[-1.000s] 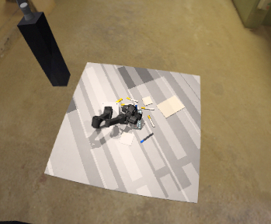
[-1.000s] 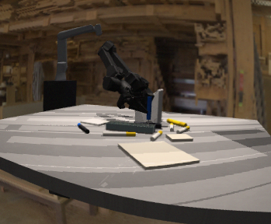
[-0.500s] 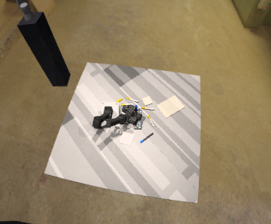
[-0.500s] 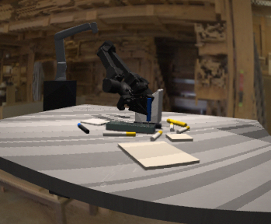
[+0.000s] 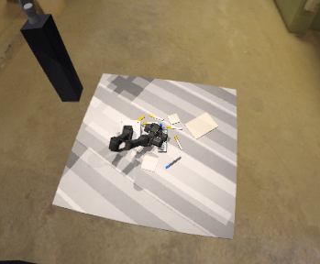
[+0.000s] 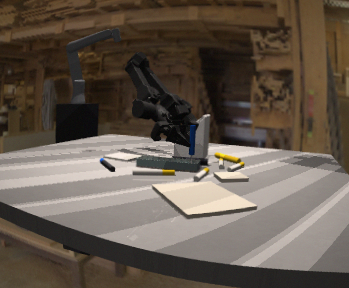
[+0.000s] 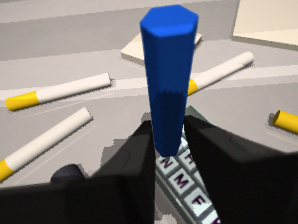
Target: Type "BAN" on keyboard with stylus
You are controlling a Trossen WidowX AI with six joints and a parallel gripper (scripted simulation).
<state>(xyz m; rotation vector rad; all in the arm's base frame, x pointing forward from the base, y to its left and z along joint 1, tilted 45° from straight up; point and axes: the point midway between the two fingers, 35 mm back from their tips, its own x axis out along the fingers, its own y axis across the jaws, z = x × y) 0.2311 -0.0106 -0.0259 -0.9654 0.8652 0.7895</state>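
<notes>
The blue stylus [image 5: 160, 125] [image 6: 192, 139] [image 7: 169, 75] stands about upright in my gripper [image 7: 167, 125]. The fingers are shut on its lower part. The keyboard [image 5: 162, 148] [image 6: 167, 163] [image 7: 181, 181] lies beneath, a narrow grey-green block with light keys. In the wrist view the stylus's lower end is at the upper edge of the N key [image 7: 166, 162]; the M key [image 7: 180, 181] and F key [image 7: 199, 200] run on towards the lower right. The stylus and fingers cover the keys farther up. Whether the tip touches a key cannot be told.
Several white markers with yellow ends, such as one marker [image 5: 178, 142] [image 6: 153, 172], lie around the keyboard. A dark marker with a blue end [image 5: 173, 162] [image 6: 107, 164] lies off one side. Flat pads lie about, the largest pad [image 5: 202, 126] [image 6: 204, 198] beyond the markers. A pale upright panel [image 6: 202, 137] stands behind the stylus.
</notes>
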